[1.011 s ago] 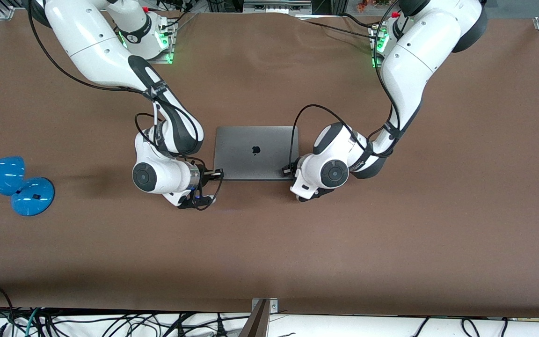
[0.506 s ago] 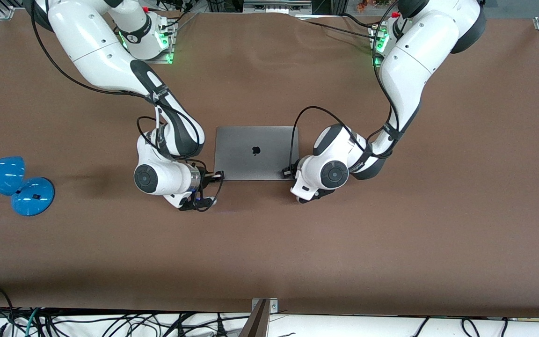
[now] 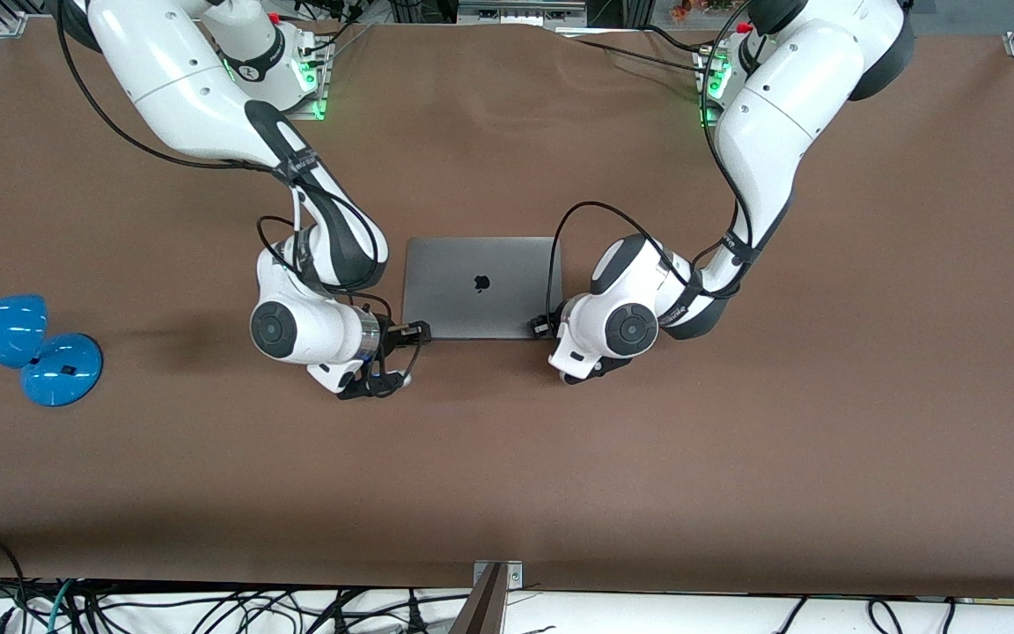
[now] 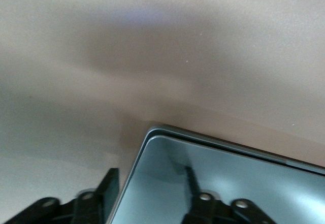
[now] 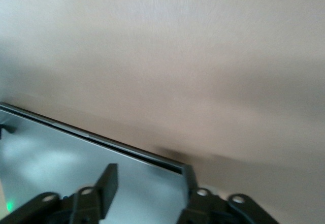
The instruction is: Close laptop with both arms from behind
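The grey laptop (image 3: 481, 286) lies in the middle of the table with its lid down and the dark apple logo facing up. My right gripper (image 3: 415, 332) is open over the lid corner toward the right arm's end, nearest the front camera. In the right wrist view (image 5: 147, 183) its fingers (image 5: 106, 181) spread over the lid (image 5: 56, 163), and a thin dark gap shows under the lid's edge. My left gripper (image 3: 542, 328) is open at the matching corner toward the left arm's end. In the left wrist view (image 4: 150, 186) one finger (image 4: 109, 183) is off the lid (image 4: 228, 178) and the other is over it.
A blue lamp-like object (image 3: 23, 348) lies at the right arm's end of the table. The brown tabletop (image 3: 507, 458) stretches toward the front camera. Both arm bases stand at the edge farthest from the camera.
Both grippers have shifted slightly at the lid's corners, the right one a little toward the front camera. The lid looks just as low as before.
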{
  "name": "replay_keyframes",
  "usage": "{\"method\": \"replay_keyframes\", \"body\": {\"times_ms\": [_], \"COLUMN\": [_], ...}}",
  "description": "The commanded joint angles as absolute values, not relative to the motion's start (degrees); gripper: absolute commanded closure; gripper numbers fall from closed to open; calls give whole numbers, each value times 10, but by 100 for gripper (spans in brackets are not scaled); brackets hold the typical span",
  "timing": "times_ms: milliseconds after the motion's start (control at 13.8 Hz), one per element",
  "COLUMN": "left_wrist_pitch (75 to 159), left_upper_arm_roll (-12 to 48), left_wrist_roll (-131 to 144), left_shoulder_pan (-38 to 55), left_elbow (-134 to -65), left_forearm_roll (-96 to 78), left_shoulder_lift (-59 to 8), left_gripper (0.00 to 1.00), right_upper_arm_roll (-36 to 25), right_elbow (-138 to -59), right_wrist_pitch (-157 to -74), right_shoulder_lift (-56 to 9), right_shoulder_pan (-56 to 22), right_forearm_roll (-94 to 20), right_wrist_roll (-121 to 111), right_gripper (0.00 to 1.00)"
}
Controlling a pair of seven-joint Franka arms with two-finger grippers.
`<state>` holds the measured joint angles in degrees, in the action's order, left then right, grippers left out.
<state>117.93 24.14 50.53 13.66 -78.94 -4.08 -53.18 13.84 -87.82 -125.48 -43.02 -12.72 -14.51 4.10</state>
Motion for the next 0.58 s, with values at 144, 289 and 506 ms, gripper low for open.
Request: {"method": "replay_keyframes", "body": {"times_ms": [144, 289, 506], "left_wrist_pitch": [1178, 1177, 1150], "left_upper_arm_roll": [239, 240, 241], "left_wrist_roll": [504, 504, 505], "left_shoulder_pan": [142, 138, 135], "left_elbow": [-771, -771, -779], "left_forearm_roll": [-22, -20, -18], "left_shoulder_lift": [-536, -528, -491], "left_gripper": [0, 0, 0], "right_upper_arm_roll": [100, 80, 77], "right_elbow": [-927, -927, -927], "right_wrist_pitch": [-1121, -1041, -981], "right_shoulder_lift": [-282, -224, -157], "right_shoulder_pan": [-127, -112, -67], "right_forearm_roll": [-135, -133, -57], "right_wrist_roll": [45, 46, 46], "right_gripper": [0, 0, 1]}}
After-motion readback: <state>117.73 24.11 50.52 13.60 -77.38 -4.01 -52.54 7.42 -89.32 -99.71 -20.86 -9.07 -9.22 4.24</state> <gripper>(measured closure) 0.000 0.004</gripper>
